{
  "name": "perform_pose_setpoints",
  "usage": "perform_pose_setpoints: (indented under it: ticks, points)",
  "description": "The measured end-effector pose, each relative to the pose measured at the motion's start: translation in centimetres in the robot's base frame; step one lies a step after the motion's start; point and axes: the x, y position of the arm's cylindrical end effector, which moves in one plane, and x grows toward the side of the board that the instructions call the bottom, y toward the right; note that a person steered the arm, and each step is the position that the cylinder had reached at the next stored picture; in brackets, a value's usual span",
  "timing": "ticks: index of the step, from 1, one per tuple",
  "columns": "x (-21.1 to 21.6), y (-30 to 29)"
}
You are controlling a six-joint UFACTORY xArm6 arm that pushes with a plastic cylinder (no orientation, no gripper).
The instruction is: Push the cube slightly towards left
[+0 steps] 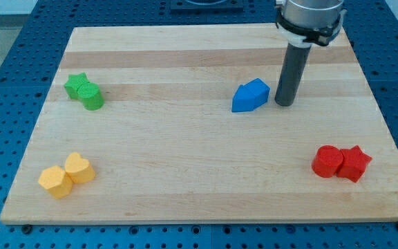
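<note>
Under me lies a pale wooden board with lengthwise grain bands, some strips lighter and some more honey-toned, its near edge showing a thin lighter side face. It rests on a blue metal bench top drilled with a regular grid of small dark holes, which shows along all four sides of the view. The light is even and soft, casting only short faint shadows on the wood.
</note>
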Motion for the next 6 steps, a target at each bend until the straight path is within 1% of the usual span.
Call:
perform_pose_setpoints:
  ticks: [1, 2, 4, 6]
  points:
    - [-0.2, -0.8]
    - [-2.5, -4.0]
    - [-2.5, -6.6]
    - [-2.5, -5.9]
